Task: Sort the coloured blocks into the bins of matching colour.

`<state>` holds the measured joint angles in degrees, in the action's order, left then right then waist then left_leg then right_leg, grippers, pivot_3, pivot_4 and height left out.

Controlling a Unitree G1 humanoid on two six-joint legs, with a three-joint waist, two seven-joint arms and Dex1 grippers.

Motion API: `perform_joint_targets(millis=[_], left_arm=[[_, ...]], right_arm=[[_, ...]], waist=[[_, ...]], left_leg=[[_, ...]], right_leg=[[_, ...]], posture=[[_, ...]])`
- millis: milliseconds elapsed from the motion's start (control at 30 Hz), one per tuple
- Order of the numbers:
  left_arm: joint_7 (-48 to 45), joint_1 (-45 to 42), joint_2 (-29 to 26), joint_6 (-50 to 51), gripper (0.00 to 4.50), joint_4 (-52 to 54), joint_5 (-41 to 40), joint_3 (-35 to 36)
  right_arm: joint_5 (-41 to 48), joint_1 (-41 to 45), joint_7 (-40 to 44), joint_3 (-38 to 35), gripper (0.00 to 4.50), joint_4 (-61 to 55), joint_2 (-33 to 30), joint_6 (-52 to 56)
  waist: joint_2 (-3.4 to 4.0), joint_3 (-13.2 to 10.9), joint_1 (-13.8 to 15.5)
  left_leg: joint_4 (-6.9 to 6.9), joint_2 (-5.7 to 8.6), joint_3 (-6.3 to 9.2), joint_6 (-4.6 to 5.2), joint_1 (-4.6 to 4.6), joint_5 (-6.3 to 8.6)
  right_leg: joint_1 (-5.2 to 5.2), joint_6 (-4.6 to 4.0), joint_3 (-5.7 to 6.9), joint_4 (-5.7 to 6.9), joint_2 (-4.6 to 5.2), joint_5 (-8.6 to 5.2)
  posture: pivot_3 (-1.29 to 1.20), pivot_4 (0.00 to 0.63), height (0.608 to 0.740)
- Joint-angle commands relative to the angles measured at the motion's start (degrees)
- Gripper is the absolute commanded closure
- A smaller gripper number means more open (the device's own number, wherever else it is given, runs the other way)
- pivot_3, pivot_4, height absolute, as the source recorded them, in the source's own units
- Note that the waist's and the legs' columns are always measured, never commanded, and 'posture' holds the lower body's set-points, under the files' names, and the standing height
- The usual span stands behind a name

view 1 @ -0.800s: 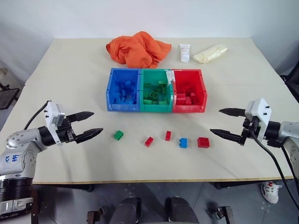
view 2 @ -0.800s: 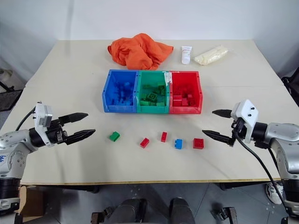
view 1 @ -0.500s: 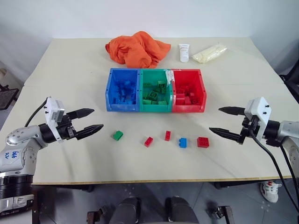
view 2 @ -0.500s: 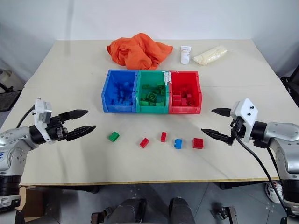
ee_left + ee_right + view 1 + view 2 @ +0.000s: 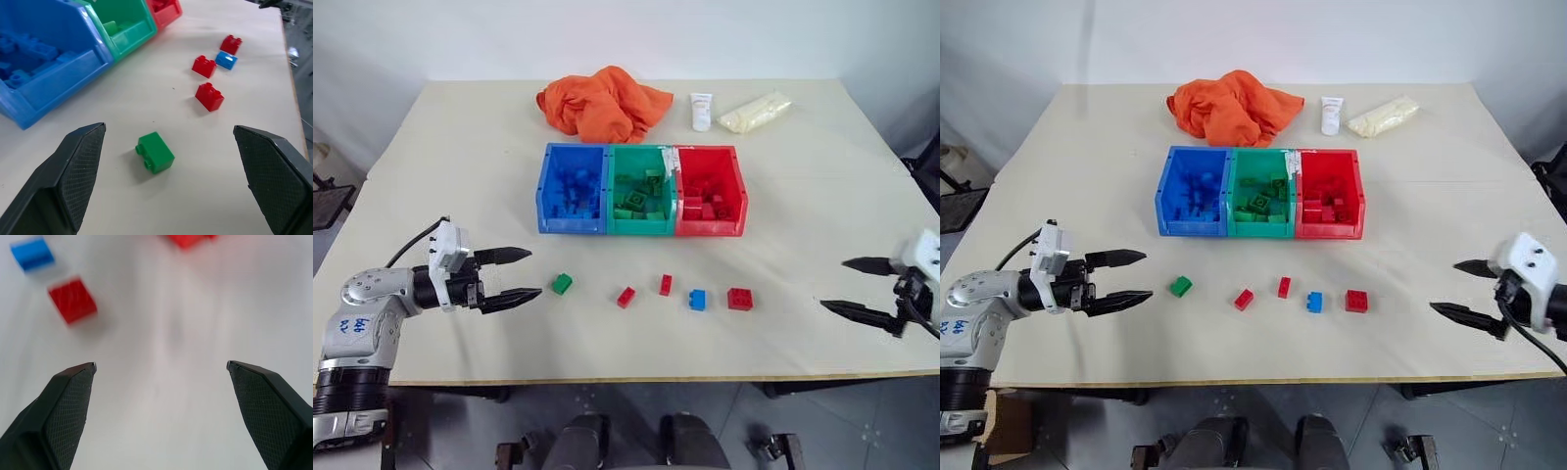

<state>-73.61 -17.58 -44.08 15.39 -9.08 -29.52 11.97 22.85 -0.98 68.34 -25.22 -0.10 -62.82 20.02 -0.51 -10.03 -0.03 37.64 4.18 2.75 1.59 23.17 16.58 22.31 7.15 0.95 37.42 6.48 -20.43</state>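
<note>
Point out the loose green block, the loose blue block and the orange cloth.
green block (image 5: 155, 152): left wrist view, on its top face beside the studs.
blue block (image 5: 697, 300): left eye view, on the middle of its top.
orange cloth (image 5: 602, 103): left eye view, on the middle of the bunched folds.

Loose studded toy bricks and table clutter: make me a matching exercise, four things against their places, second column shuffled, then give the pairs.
Things:
1. green studded plastic brick
2. blue studded plastic brick
3. crumpled orange cloth
4. white plastic tube

Places:
A. behind the blue bin
B. between two red bricks in the loose row
C. just ahead of the open left gripper
D. beside the pale bag

Pairs: 1-C, 2-B, 3-A, 4-D
</note>
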Motion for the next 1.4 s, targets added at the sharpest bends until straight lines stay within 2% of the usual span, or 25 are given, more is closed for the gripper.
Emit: perform_joint_targets(millis=[33,233,333,467,733,833,1033,1100,1167,1267,1400], left_arm=[[-3.0,-0.8,0.4,-2.8,0.05,-0.7,-1.7,1.1],[-7.0,0.1,2.3,-8.7,0.05,-2.5,-3.0,3.1],[-8.0,1.3,1.8,-9.3,0.05,-2.9,-3.4,4.1],[-9.8,4.8,0.9,-10.5,0.05,-3.2,-3.3,5.5],[-7.3,6.9,2.1,-10.0,0.05,0.1,-4.0,6.3],[-6.4,7.4,2.5,-9.8,0.0,1.6,-4.1,6.2],[-5.4,7.3,3.1,-9.6,0.0,2.5,-4.4,6.1],[-5.3,7.0,3.2,-9.7,0.0,2.2,-4.3,5.9],[-5.2,6.6,3.3,-9.8,0.0,1.9,-4.2,5.8],[-5.0,5.5,3.5,-9.9,0.0,1.1,-4.1,5.5],[-4.9,4.4,3.7,-9.8,0.0,0.6,-3.8,5.1]], right_arm=[[0.8,1.3,0.7,-0.4,0.0,-2.1,-1.3,0.5],[-0.5,6.5,0.6,8.9,0.0,-5.8,-0.9,3.8],[-0.9,11.1,1.0,14.9,0.0,-6.6,1.3,3.4],[-4.7,18.9,1.8,24.0,0.0,-3.4,5.1,1.6],[-11.7,24.9,3.8,33.1,0.0,5.4,8.8,-3.6],[-13.5,26.4,3.3,34.1,0.58,7.8,10.2,-5.6],[-12.4,25.9,2.9,32.1,2.54,6.2,10.8,-5.4],[-11.1,25.4,2.0,30.6,3.05,4.7,11.1,-4.4],[-9.0,25.8,0.8,28.8,3.03,3.0,11.9,-2.4],[-5.0,31.3,-4.2,24.4,3.03,1.1,15.2,3.1],[-6.0,40.2,-8.8,24.9,3.03,5.2,18.8,6.6]], waist=[[0.0,0.0,-0.2],[0.01,0.0,-0.1],[0.01,0.0,-0.1],[0.04,0.0,-0.2],[0.05,0.0,0.0],[0.05,0.0,-0.1],[0.06,0.0,-0.2],[0.06,0.0,-0.1],[0.05,0.0,-0.1],[0.07,0.0,-0.3],[0.1,-0.1,-0.4]], left_leg=[[0.0,-0.01,-0.03,0.0,-0.01,0.0],[0.03,-0.04,-0.05,-0.01,-0.01,0.0],[0.06,-0.03,-0.04,0.0,0.01,0.0],[0.04,-0.04,-0.04,-0.01,0.0,0.0],[0.11,0.02,0.03,0.04,0.04,0.03],[0.1,0.0,0.01,0.04,0.02,0.03],[0.12,-0.01,0.01,0.03,0.02,0.04],[0.12,-0.01,0.01,0.02,0.02,0.04],[0.12,-0.01,0.01,0.03,0.02,0.04],[0.13,0.0,0.01,0.02,0.03,0.04],[0.13,-0.03,-0.03,-0.01,0.02,0.03]], right_leg=[[0.0,0.0,0.0,0.0,0.0,0.0],[0.03,0.0,0.0,0.01,-0.02,0.0],[0.03,0.0,0.0,0.0,0.0,0.0],[0.05,-0.01,-0.02,-0.03,0.0,0.0],[0.04,-0.01,0.01,0.02,0.05,-0.01],[0.06,-0.01,0.03,0.06,0.04,-0.01],[0.07,-0.01,0.08,0.08,0.03,-0.01],[0.08,-0.01,0.08,0.09,0.03,-0.01],[0.08,-0.01,0.08,0.1,0.03,-0.01],[0.06,-0.01,0.07,0.08,0.03,-0.01],[0.13,-0.01,0.09,0.13,0.02,-0.01]], posture=[[0.0,0.15,0.74],[0.0,0.15,0.74],[0.0,0.15,0.74],[0.0,0.15,0.74],[0.0,0.15,0.74],[0.0,0.15,0.74],[0.0,0.15,0.74],[0.0,0.15,0.74],[0.0,0.15,0.74],[0.0,0.15,0.74],[0.0,0.15,0.74]])
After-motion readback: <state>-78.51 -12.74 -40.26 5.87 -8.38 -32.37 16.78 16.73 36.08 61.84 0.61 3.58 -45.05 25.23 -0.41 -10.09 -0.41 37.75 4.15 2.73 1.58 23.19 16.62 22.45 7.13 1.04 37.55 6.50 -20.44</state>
